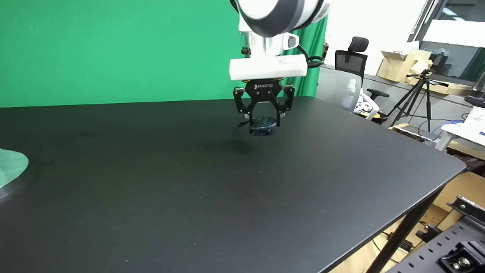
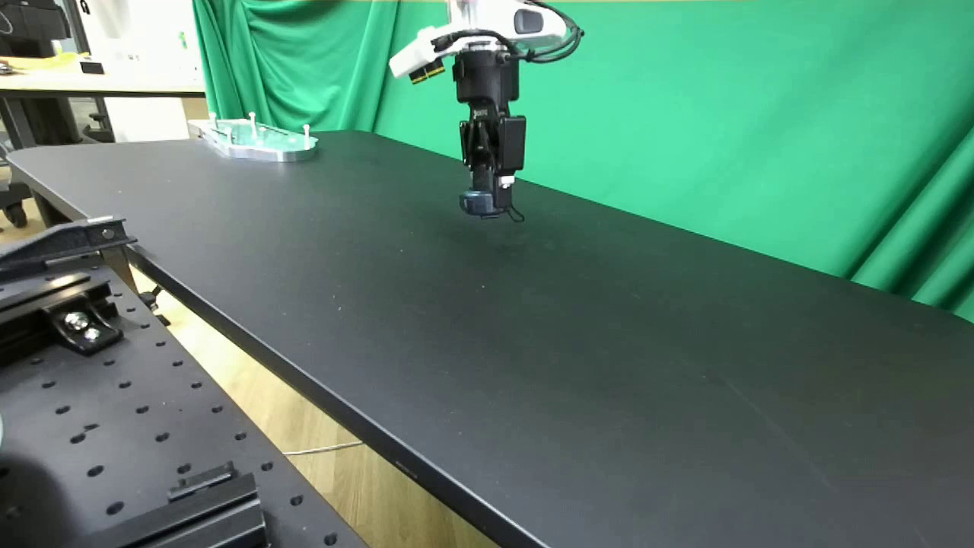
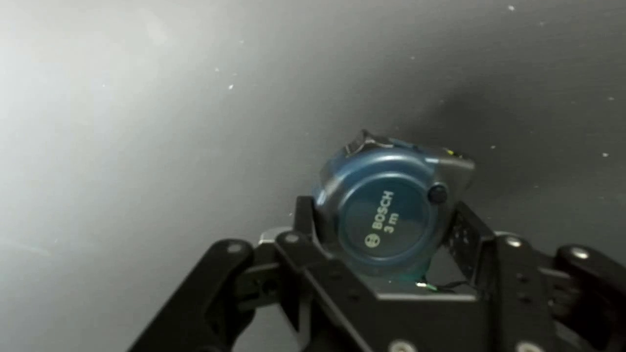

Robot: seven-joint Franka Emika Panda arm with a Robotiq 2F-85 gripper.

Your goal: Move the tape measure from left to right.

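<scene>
The tape measure (image 1: pixel 263 129) is a small, rounded blue-grey body with a thin dark strap sticking out at one side. It also shows in an exterior view (image 2: pixel 477 203) and large in the wrist view (image 3: pixel 386 220), where its face reads BOSCH 3 m. My gripper (image 1: pixel 265 122) points down and is shut on the tape measure, one finger on each side. In the wrist view the gripper (image 3: pixel 383 201) has both fingers against the tape measure's sides. The tape measure is held above the black table (image 1: pixel 212 197), with its shadow apart from it on the surface.
A pale green disc-like piece (image 1: pixel 11 167) sits at the table's edge of the frame. A clear greenish plate with upright pegs (image 2: pixel 262 143) stands at the table's far end. A green curtain (image 2: pixel 685 137) hangs behind. A perforated metal plate (image 2: pixel 122 426) lies beyond the table's front edge.
</scene>
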